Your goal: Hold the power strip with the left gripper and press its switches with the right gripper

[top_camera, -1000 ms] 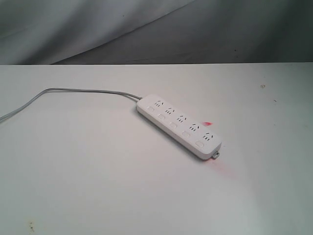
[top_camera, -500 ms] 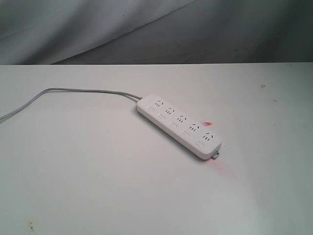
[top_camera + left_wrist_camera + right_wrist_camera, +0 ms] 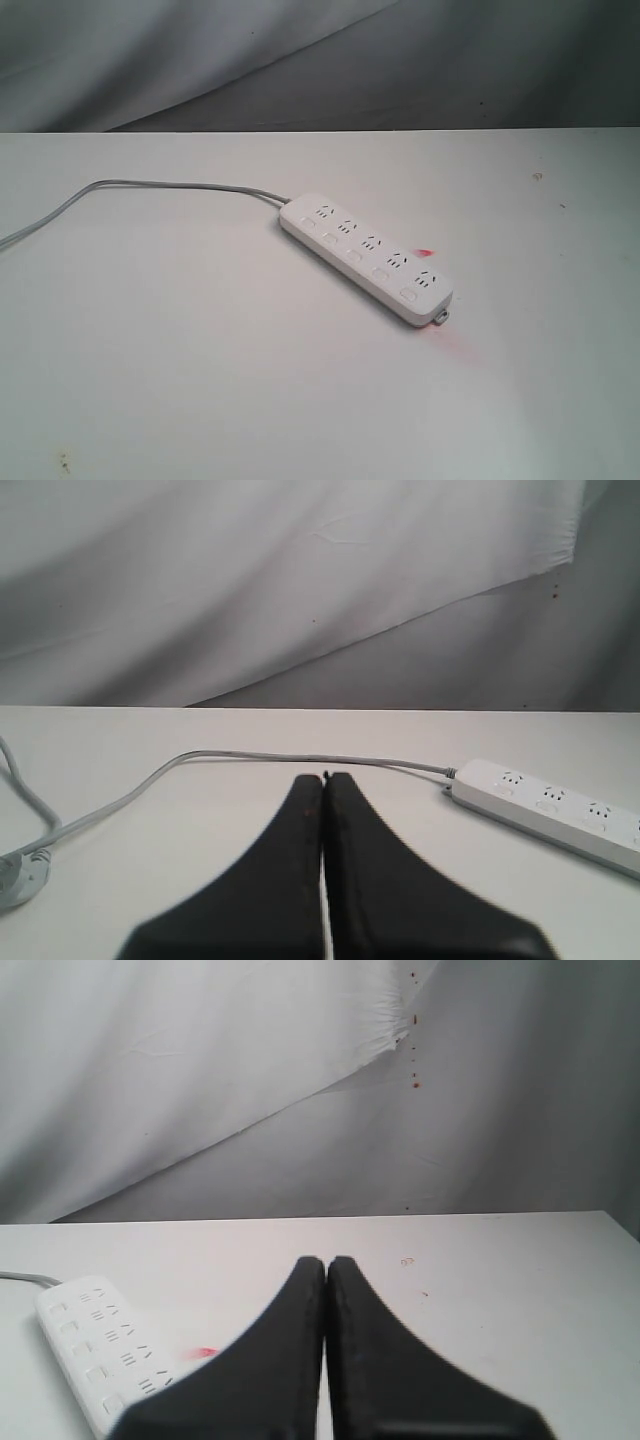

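Observation:
The white power strip (image 3: 365,255) lies slantwise on the white table (image 3: 200,380), five socket groups in a row, each with a small white switch (image 3: 353,257) beside it. Its grey cord (image 3: 170,185) runs off to the left, and a small tab (image 3: 442,317) sticks out at the near end. Neither arm shows in the exterior view. In the left wrist view my left gripper (image 3: 323,778) is shut and empty, well short of the power strip (image 3: 560,810). In the right wrist view my right gripper (image 3: 326,1260) is shut and empty, the power strip (image 3: 95,1345) lying off to one side.
A red glow (image 3: 425,252) shows beside the strip's near end, with a fainter pink patch (image 3: 455,345) on the table. A grey cloth backdrop (image 3: 320,60) hangs behind the table. A plug end (image 3: 18,875) of the cord lies at the edge of the left wrist view.

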Motion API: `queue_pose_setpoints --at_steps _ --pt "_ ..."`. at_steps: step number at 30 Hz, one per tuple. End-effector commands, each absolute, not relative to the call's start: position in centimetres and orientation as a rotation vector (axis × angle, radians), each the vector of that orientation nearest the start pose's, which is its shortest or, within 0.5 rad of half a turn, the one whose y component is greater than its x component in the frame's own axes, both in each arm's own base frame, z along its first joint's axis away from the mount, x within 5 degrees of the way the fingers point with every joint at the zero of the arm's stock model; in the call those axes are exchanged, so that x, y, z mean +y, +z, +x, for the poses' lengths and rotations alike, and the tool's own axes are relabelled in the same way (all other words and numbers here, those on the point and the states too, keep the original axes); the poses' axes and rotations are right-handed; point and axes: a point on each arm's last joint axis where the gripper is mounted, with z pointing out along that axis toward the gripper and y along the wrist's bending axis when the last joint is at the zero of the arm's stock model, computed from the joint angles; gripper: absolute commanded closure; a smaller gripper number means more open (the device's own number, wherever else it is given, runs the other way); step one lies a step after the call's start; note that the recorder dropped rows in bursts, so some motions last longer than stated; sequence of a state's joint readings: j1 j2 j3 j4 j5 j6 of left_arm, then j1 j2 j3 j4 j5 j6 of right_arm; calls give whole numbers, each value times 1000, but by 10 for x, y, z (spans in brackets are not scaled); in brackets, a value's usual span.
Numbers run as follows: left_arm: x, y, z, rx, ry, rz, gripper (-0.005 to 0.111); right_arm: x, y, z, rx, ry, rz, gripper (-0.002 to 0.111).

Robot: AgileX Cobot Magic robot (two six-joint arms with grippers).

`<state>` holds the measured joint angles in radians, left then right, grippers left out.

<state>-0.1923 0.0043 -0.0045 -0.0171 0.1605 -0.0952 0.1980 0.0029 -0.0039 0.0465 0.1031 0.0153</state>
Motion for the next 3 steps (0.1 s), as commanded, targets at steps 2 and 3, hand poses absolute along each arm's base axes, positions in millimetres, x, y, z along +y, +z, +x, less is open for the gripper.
queue_pose_setpoints --at_steps 2,3 --pt "-11 199 55 1640 -230 67 107 12 205 55 1577 209 -114 108" --pt "-11 199 55 1640 -230 67 107 12 205 55 1577 209 -114 108"
